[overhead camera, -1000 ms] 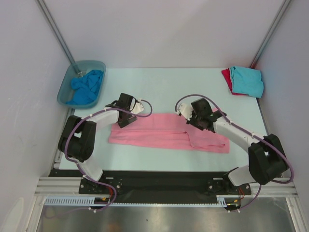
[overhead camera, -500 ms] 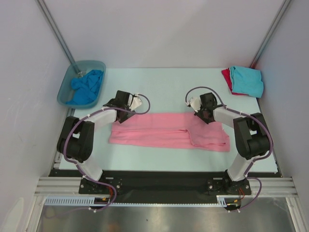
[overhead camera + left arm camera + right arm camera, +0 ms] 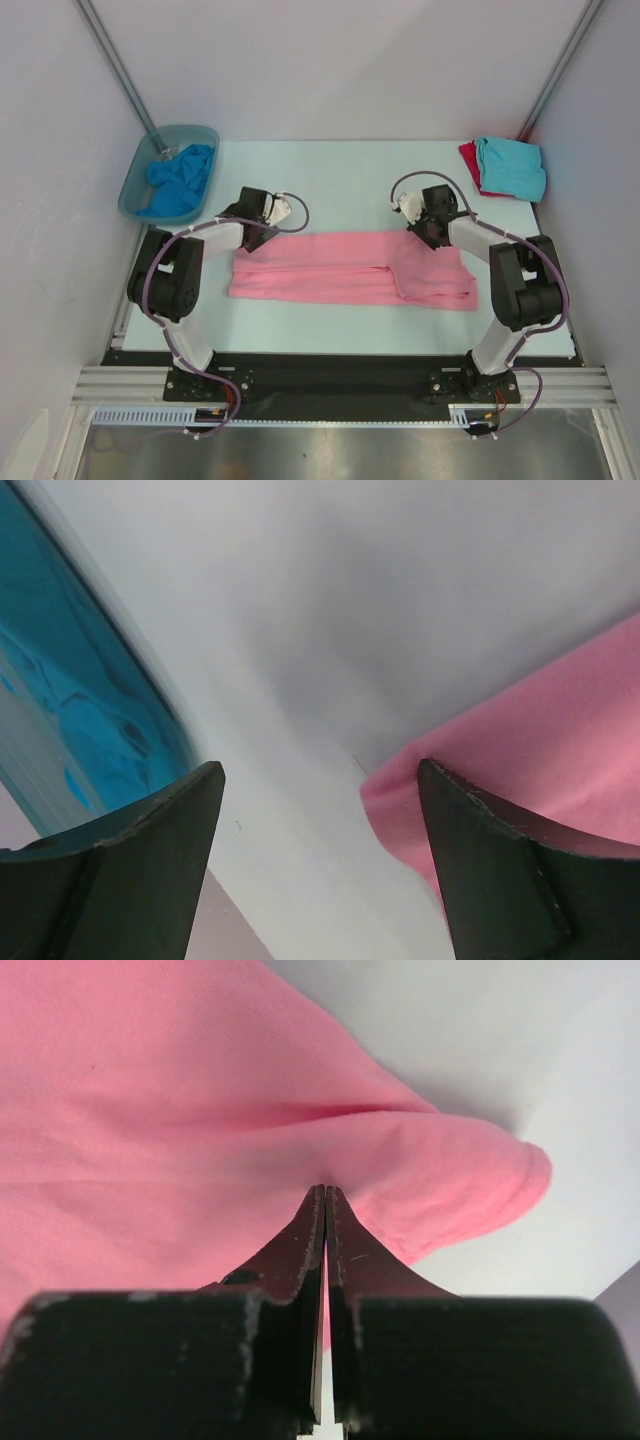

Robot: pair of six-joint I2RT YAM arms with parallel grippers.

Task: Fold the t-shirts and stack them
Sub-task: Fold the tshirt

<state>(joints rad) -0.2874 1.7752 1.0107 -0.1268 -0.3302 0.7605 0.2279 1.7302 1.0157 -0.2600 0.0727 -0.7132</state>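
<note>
Overhead, pink tee (image 3: pixel 330 278) folded lengthwise, wrist views alone show left gripper (image 3: pixel 320 770) spread, right gripper (image 3: pixel 325 1193) pressed together.

The pink t-shirt (image 3: pixel 330 275) is soft matt cloth, the pale counter (image 3: pixel 340 180) smooth and matt, the tub (image 3: pixel 133 182) translucent glossy plastic.
</note>
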